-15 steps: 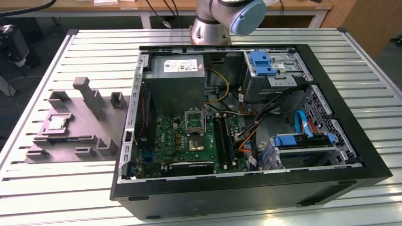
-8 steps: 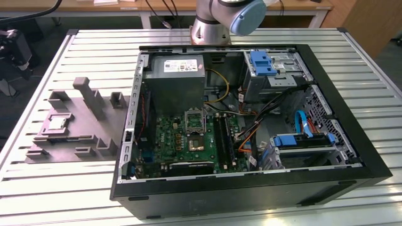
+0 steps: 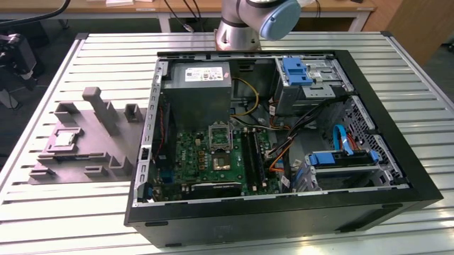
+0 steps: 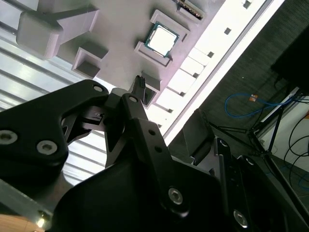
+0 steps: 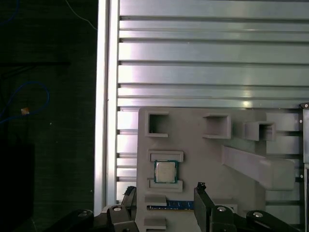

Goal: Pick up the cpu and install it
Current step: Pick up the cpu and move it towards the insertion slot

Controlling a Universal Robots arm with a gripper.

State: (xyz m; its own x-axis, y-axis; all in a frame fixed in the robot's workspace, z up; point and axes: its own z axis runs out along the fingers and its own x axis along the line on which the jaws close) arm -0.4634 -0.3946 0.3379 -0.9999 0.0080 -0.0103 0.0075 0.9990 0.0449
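Slatted table (image 3: 71,212), tray (image 3: 71,159) at the case's (image 3: 284,223) nine o'clock: empty, spread gripper (image 5: 164,187) hovers above the cpu (image 5: 165,171); approach step, seemingly needing a centred descent.

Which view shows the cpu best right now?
First wrist view: the cpu is seen square-on from above, lying in its slot on the grey tray. The second wrist view shows it at a slant; the exterior view shows it distant, on the tray at the exterior view's left.
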